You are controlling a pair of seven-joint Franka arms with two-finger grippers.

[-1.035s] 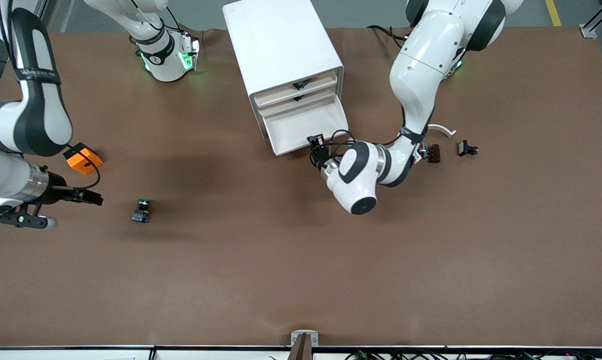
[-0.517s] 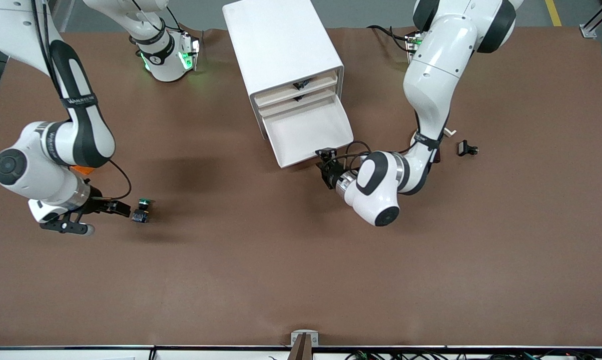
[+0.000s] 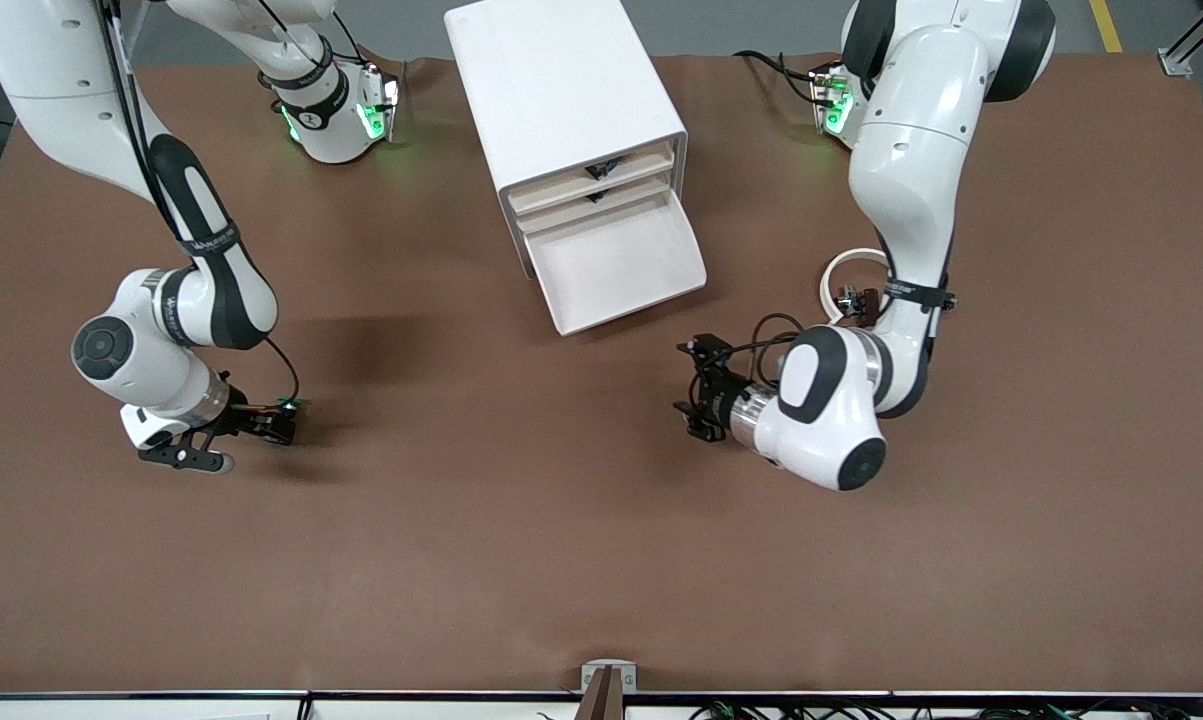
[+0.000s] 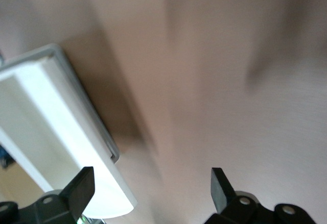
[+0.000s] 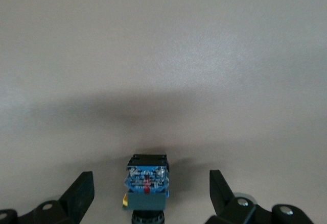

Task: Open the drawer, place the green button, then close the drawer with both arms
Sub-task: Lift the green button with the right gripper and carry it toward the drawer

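Note:
The drawer (image 3: 616, 262), the lowest one of the white cabinet (image 3: 561, 90), stands pulled out, and its tray holds nothing. My left gripper (image 3: 689, 390) is open over bare table, apart from the drawer's front and nearer to the front camera. In the left wrist view the drawer's white edge (image 4: 56, 127) shows past my open left gripper (image 4: 150, 175). The button (image 3: 288, 405) lies on the table toward the right arm's end, mostly covered by my right gripper (image 3: 266, 425). In the right wrist view the button (image 5: 147, 183) lies between the fingers of my open right gripper (image 5: 150, 177), with a gap on each side.
Two upper drawers with black handles (image 3: 601, 170) are shut. A white ring (image 3: 841, 268) and a small black-brown part (image 3: 856, 298) lie beside the left arm's forearm. The brown table has wide free room toward the front camera.
My left gripper opened, let go of the drawer front and drew back from it; the drawer now stands further out. My right arm swung over and lowered its open gripper around the button.

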